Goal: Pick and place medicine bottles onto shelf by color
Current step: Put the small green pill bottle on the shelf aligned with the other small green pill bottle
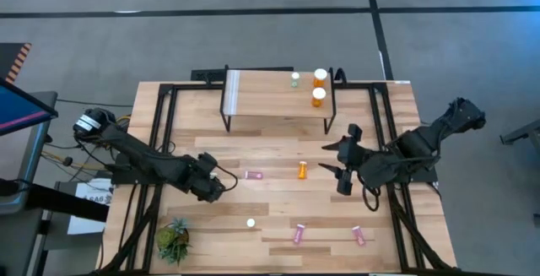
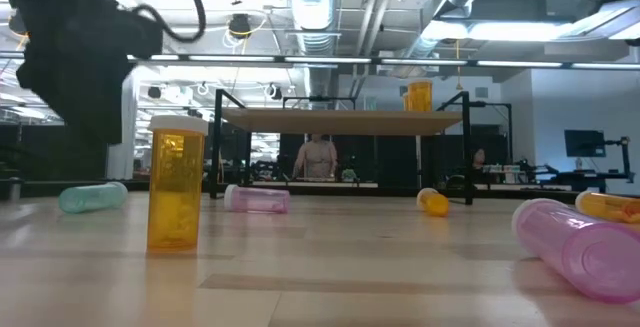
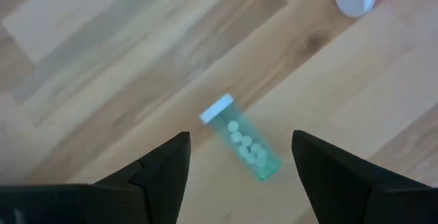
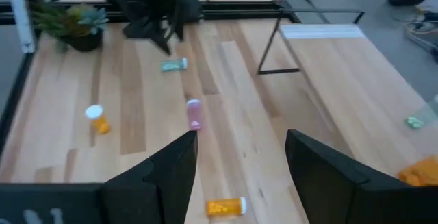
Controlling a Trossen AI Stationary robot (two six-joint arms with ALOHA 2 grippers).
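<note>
We saw the left gripper [image 1: 221,185] hanging over the table's [image 1: 278,145] left half with its jaws spread, a teal bottle [image 3: 241,139] lying on its side on the wood between them and touching neither finger. The right gripper [image 1: 341,161] hovered open and empty right of centre, near a lying orange bottle [image 1: 302,170]. The shelf [image 1: 270,94] stood at the far edge, whitish strip at its left end; two orange bottles [image 1: 319,87] and a small teal one [image 1: 295,79] crowded its right end, leaving most of the board bare. A pink bottle [image 1: 254,175] lay mid-table, two more pink ones [image 1: 329,234] near the front edge, and one white-capped bottle [image 1: 251,223] stood upright well to the right of the plant [image 1: 173,240] at the front left corner. Bare wood lay between shelf and grippers. We could read no labels or writing on any bottle.
</note>
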